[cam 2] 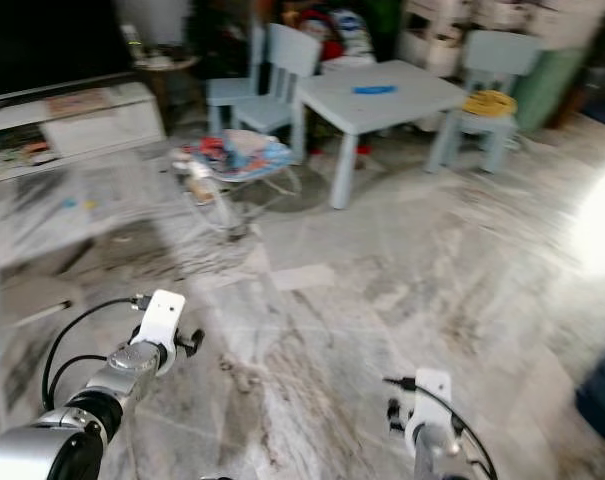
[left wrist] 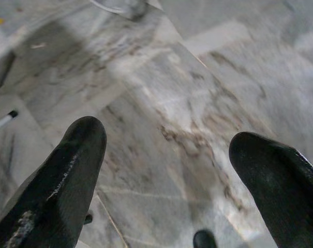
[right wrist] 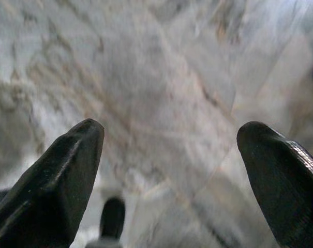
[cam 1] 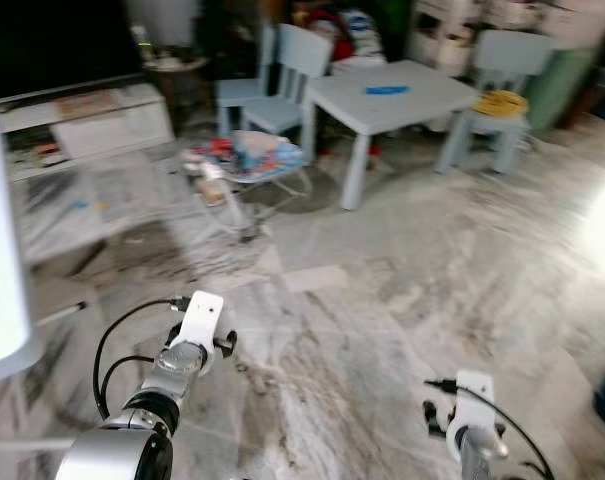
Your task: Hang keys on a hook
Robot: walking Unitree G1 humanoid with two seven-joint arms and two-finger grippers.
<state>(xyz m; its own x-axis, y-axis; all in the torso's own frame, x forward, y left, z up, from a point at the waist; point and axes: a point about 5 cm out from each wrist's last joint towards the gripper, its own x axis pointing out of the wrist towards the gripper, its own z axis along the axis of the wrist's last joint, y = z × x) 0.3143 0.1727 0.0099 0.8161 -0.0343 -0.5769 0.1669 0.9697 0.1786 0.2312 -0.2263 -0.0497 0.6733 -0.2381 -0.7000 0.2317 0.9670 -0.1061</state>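
While both arms hang low in front of the robot, the left gripper has its two black fingers spread wide with nothing between them, pointing down at the grey-veined marble floor. The right gripper is likewise spread wide and empty above the same floor. In the head views the left arm and right arm show as silver wrists with white camera housings and black cables — neither touches anything.

Farther out on the floor sits a low bouncer seat heaped with coloured cloth, its wire frame resting on the marble. To its left runs a low white shelf unit under a dark screen. Beyond the bouncer stands a small pale-blue table with a blue object on top, a matching chair at its left, and another chair carrying something yellow at its right.

Keys and hook cannot be made out anywhere in these pictures — the far clutter is too blurred to tell.
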